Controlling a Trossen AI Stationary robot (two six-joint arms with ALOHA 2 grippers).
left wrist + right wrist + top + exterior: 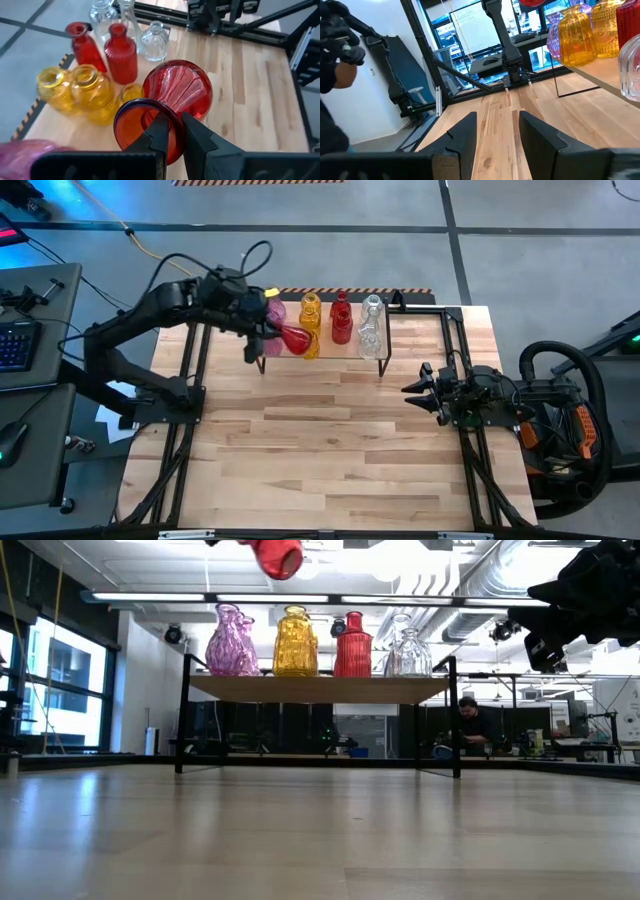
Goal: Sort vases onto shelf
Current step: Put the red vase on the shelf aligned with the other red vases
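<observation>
A red vase (175, 90) hangs in my left gripper (172, 120), which is shut on it above the near-left part of the shelf (335, 352). In the low view the red vase (276, 555) is well above the shelf top (320, 688). On the shelf stand pink vases (232, 642), yellow ones (294, 643), red ones (352, 646) and clear ones (408, 653), all on their bases. My right gripper (415, 385) waits open over the table's right side, level, with nothing between its fingers (465, 135). My left gripper holds the red vase by the rim of its mouth (178, 127), one finger inside the mouth and one outside. The fingers slant down from the table's left. The vase is lifted clear and tipped over, its round body (182, 87) pointing away from the gripper.
Black frame rails (190, 410) run along both sides of the table. The wooden tabletop (320, 450) spreads out in front of the shelf. A desk with a keyboard (18, 345) stands left of the table. A person (470, 725) sits far behind.
</observation>
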